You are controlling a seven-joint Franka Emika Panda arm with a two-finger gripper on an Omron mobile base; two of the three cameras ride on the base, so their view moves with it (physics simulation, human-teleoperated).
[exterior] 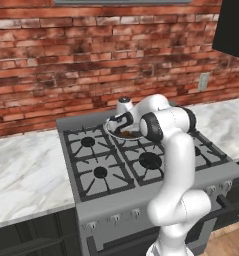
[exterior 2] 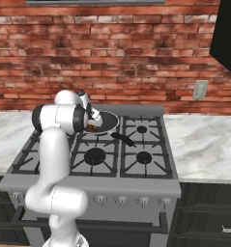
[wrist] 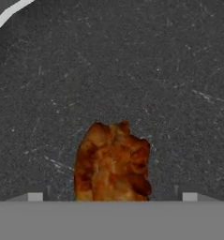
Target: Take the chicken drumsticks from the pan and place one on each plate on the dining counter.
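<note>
The gripper (wrist: pixel 112 197) is low inside the pan (exterior 2: pixel 107 123) on the stove (exterior: pixel 141 175), with its 2 fingers wide apart. 1 drumstick (wrist: pixel 112 161) lies right between them on the pan floor, pointing straight away from the hand.

Flanking base views, shared stove (exterior: pixel 141 165)

Gas stove (exterior: pixel 106 175), brick wall (exterior: pixel 91 55), wall outlet (exterior 2: pixel 200 89)

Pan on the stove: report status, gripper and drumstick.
Gripper open, down inside the pan. Drumstick between the fingertips, not gripped, lying on the pan floor. Nothing in the way.
</note>
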